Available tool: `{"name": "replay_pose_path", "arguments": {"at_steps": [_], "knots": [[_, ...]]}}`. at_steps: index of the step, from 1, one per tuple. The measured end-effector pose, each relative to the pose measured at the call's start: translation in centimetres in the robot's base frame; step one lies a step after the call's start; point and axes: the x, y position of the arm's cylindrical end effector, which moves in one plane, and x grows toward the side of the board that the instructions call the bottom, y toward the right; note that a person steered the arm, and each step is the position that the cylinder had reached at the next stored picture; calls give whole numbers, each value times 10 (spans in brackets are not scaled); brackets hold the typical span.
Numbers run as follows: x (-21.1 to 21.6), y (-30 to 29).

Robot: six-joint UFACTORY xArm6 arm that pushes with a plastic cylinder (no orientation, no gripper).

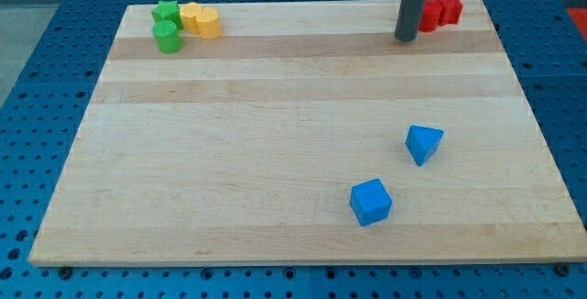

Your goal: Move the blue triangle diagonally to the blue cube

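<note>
The blue triangle lies on the wooden board at the view's lower right. The blue cube sits a little below and to the left of it, with a small gap between them. My tip touches the board near the view's top right, well above both blue blocks and just left of the red blocks. It touches no block that I can make out.
Two red blocks sit at the board's top right corner, partly behind the rod. Two green blocks and two yellow blocks cluster at the top left. A blue perforated table surrounds the board.
</note>
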Motion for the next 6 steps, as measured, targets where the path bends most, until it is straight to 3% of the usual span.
{"name": "replay_pose_path", "arguments": {"at_steps": [4, 6], "knots": [[174, 9], [234, 13]]}}
